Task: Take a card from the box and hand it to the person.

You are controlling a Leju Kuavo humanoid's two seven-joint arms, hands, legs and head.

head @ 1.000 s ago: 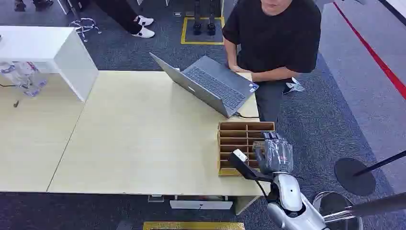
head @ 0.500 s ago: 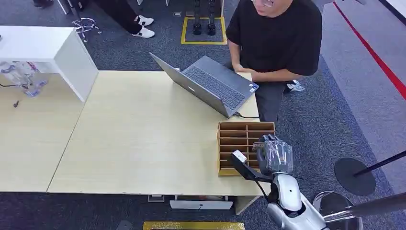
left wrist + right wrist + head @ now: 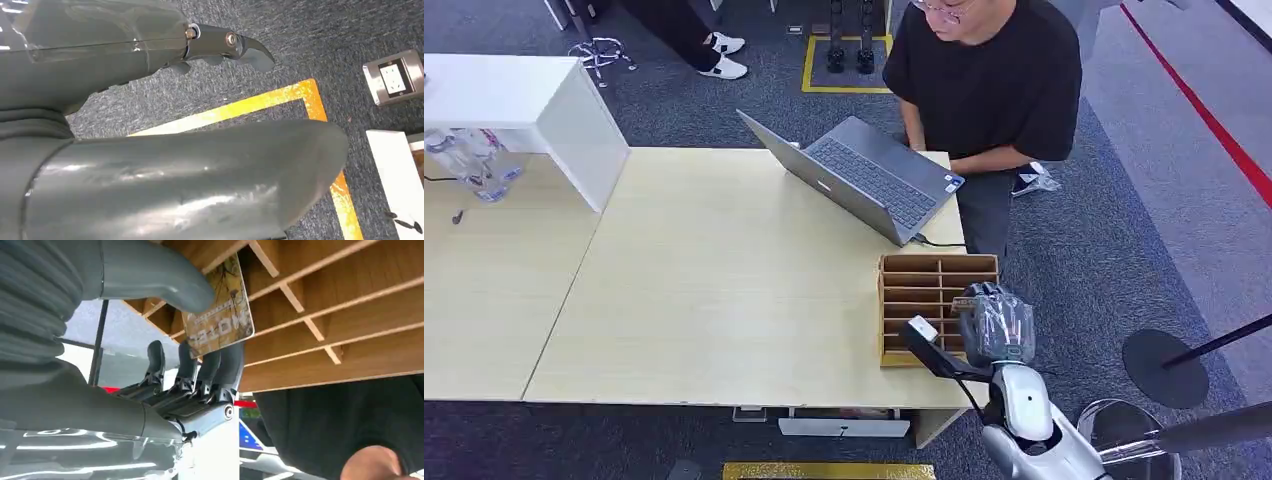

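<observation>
Yellow-brown printed card (image 3: 220, 320) is now pinched between your right hand (image 3: 996, 322) thumb and fingers (image 3: 210, 372), still in the wooden slotted box (image 3: 924, 290), so extraction has not begun; the person (image 3: 984, 80) waits beyond.

A yellowish printed card (image 3: 220, 315) sits pinched at the slotted wooden box (image 3: 921, 290), near the worktop's right edge.
</observation>
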